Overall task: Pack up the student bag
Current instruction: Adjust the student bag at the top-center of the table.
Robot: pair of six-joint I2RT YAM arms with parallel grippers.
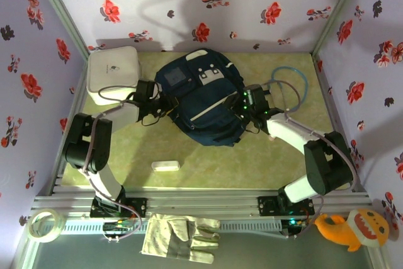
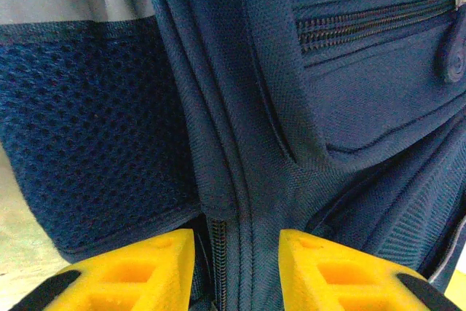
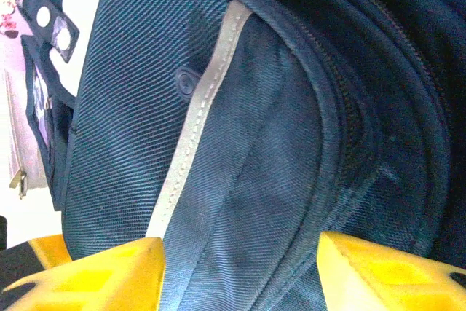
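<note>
Two hands flank the student bag point(image 1: 201, 102) in the middle of the desk point(image 1: 264, 155): left hand point(image 2: 237, 253) is closing around its zipper seam point(image 2: 218, 260), right hand point(image 3: 240, 260) stands spread over the fabric. Opening step, I judge; next the right must clamp, then pull.

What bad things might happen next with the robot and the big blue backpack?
1. The left claw straddles a zipper seam on the student bag; it might pinch just a thin fold and slip off.
2. The right claw flanks smooth fabric beside the white stripe; pulling there may drag the whole bag instead of opening it.
3. Both arms crowd the bag, so it could slide toward the white box.
</note>
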